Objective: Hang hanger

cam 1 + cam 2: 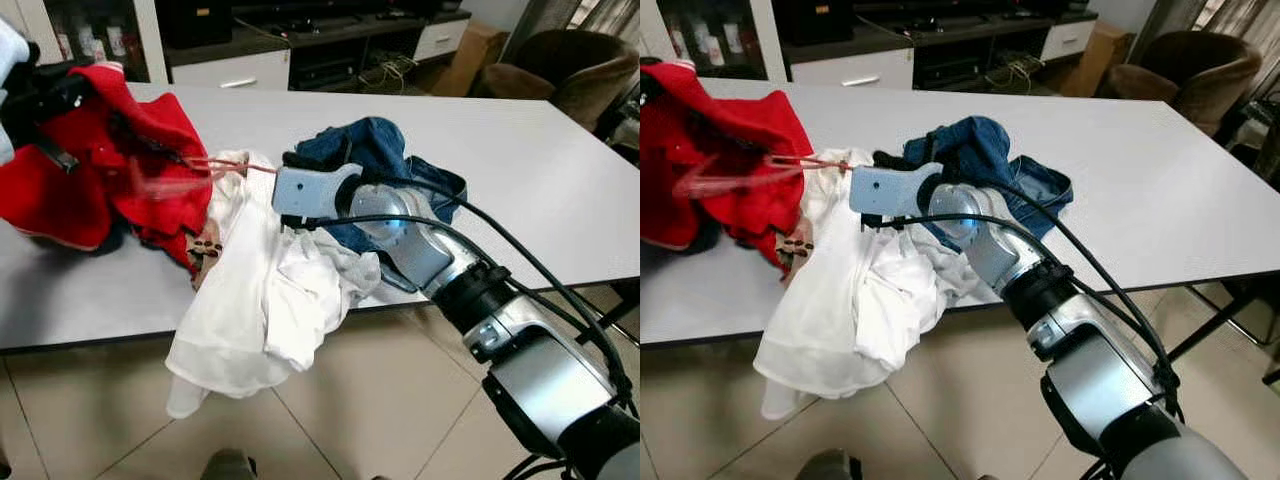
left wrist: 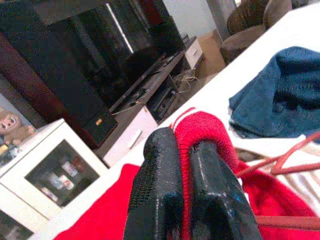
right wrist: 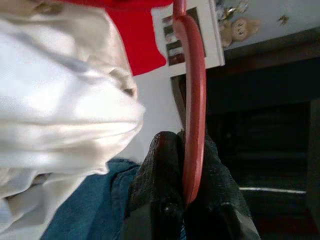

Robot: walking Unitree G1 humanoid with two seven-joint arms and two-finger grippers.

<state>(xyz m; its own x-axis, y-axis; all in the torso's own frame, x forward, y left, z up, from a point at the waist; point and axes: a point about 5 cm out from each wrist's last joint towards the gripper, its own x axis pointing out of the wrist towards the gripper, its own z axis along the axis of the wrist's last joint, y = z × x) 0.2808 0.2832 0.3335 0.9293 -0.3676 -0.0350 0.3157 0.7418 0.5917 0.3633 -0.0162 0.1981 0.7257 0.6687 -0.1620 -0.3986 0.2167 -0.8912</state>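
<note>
The right end effector is clenched on the red hanger, holding it above the white counter beside the white garment. The hanger is in front of the red garment. The left end effector is clenched on a fold of this red garment. A blue garment lies behind on the counter.
</note>
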